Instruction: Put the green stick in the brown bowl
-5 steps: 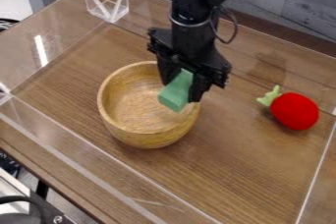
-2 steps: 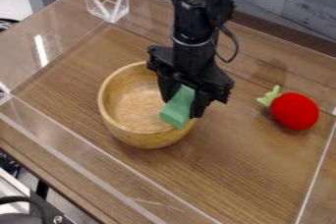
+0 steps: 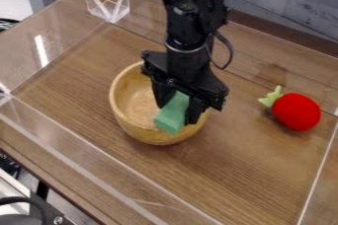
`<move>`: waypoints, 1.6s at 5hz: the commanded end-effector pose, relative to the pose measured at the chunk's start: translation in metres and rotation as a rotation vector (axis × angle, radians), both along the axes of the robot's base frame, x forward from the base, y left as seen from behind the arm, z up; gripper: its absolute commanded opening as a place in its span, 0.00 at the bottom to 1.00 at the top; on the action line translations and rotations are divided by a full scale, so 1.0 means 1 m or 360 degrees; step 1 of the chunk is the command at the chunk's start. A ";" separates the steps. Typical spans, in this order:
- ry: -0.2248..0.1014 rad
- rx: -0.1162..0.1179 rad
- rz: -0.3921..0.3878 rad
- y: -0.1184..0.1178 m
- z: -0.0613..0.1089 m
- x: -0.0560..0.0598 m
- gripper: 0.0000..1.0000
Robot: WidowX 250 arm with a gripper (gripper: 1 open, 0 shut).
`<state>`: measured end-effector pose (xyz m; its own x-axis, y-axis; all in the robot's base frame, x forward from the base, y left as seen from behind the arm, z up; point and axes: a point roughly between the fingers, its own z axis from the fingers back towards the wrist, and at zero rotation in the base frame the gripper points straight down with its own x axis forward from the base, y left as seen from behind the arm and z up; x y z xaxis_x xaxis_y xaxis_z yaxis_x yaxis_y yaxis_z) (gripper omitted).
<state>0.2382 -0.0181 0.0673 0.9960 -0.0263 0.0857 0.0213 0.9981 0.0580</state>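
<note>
In the lower middle of the frame, the green stick (image 3: 171, 119) is over the brown bowl (image 3: 132, 115), within its outline; I cannot tell if it touches the bottom. The gripper (image 3: 176, 99) has its fingers clenched on the upper end of the stick. I judge this block to be light and quite stiff, not fragile, but its smooth flat faces may slip or turn. The best hold would be across the two opposite flat sides, near the upper end, so the lower end can go first into the bowl.
</note>
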 end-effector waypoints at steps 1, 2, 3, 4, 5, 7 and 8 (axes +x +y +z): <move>-0.0047 -0.0012 0.0039 0.005 0.013 0.005 0.00; -0.0043 -0.0015 0.0072 0.010 0.017 0.005 0.00; -0.0041 -0.0016 0.0104 0.016 0.021 0.007 0.00; -0.0033 -0.0027 0.0131 0.009 0.017 0.011 1.00; -0.0054 -0.0051 0.0106 -0.004 0.025 0.019 1.00; -0.0123 -0.0078 0.0015 -0.015 0.035 0.038 1.00; -0.0159 -0.0101 -0.0031 -0.012 0.040 0.044 1.00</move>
